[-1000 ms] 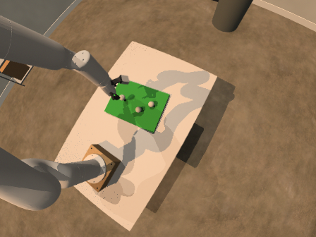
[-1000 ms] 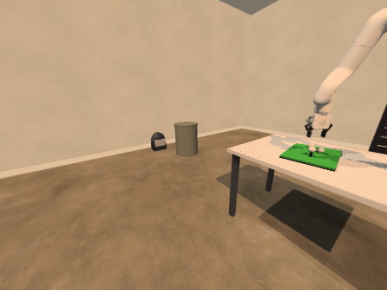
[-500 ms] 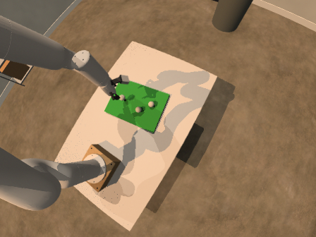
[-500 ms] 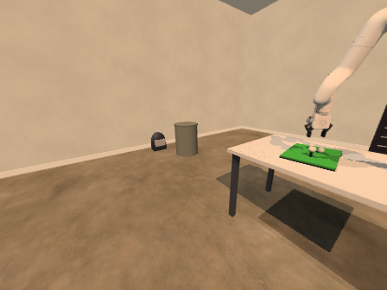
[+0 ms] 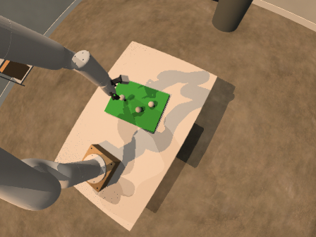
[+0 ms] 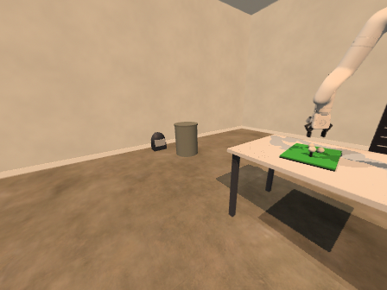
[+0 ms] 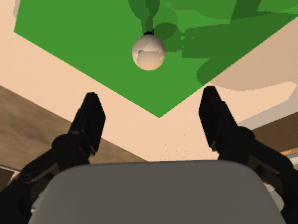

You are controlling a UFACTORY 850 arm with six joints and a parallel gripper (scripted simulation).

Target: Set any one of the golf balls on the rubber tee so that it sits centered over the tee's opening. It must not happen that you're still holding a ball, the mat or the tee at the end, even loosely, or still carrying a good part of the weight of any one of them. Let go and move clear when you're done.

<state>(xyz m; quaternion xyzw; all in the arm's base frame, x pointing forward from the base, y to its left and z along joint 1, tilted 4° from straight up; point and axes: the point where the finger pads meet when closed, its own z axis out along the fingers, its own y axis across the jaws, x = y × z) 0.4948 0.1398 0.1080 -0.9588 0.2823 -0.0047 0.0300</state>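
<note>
A green mat (image 5: 137, 106) lies on the table with three white golf balls. One ball (image 5: 121, 97) sits on top of the small black rubber tee (image 6: 311, 154) near the mat's corner. In the wrist view this ball (image 7: 148, 51) covers the tee, and only a black edge (image 7: 150, 34) shows behind it. The other two balls (image 5: 138, 109) (image 5: 151, 104) lie loose on the mat. My gripper (image 7: 150, 102) is open and empty. It hangs above the mat's corner, clear of the teed ball, and also shows in the top and exterior views (image 5: 117, 87) (image 6: 319, 131).
The arm's wooden base plate (image 5: 101, 171) is bolted at the near end of the table (image 5: 141, 134). A round bin (image 6: 186, 138) and a small dark object (image 6: 158, 141) stand on the floor by the far wall.
</note>
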